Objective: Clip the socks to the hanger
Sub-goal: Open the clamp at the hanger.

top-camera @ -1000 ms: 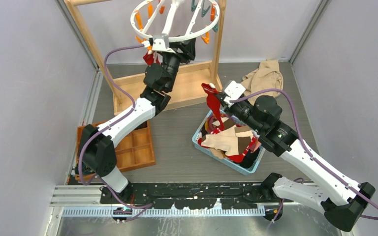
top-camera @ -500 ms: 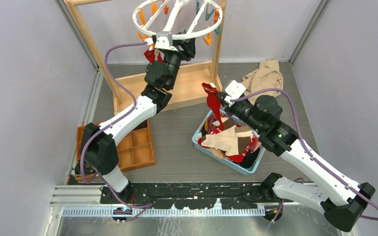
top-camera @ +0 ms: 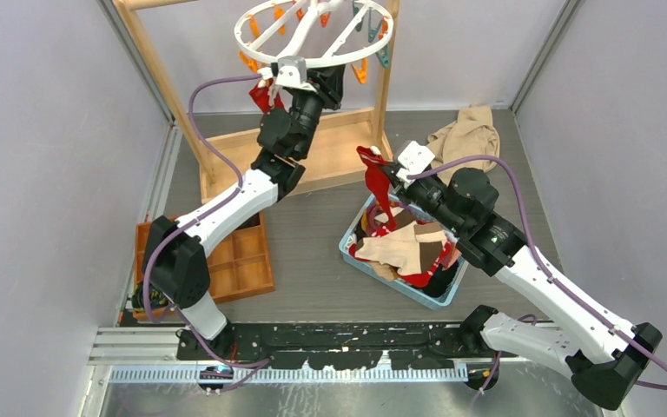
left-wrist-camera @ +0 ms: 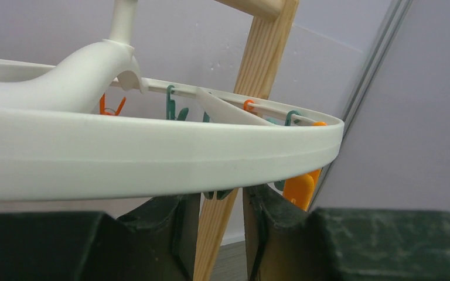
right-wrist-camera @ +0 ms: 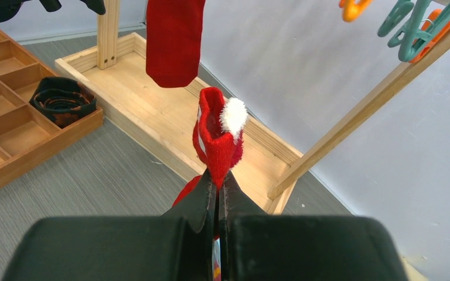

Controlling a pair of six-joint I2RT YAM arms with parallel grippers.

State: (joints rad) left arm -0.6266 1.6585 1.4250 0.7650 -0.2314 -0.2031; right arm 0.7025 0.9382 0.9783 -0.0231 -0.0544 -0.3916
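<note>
The white ring hanger (top-camera: pixel 347 59) hangs from the wooden frame, with orange and teal clips round it. My left gripper (top-camera: pixel 295 74) reaches up right under its near rim. In the left wrist view the hanger's rim (left-wrist-camera: pixel 152 158) hides the tips of my left gripper (left-wrist-camera: pixel 222 202); the jaws stand a little apart, with a teal clip's end (left-wrist-camera: pixel 221 194) between them. A red sock (top-camera: pixel 265 97) hangs from the ring beside this gripper. My right gripper (top-camera: pixel 382 178) is shut on a red sock with a white pompom (right-wrist-camera: pixel 218 140), held up above the bin.
A blue bin (top-camera: pixel 345 243) of mixed socks lies under the right arm. The wooden frame's base (top-camera: pixel 330 156) stands behind it. A wooden compartment tray (top-camera: pixel 234 261) lies at the left, a beige cloth (top-camera: pixel 465 135) at the back right.
My left gripper's jaws have come closer together under the rim. The hanger ring has shifted slightly upward in the top view. The right arm and its sock have not moved.
</note>
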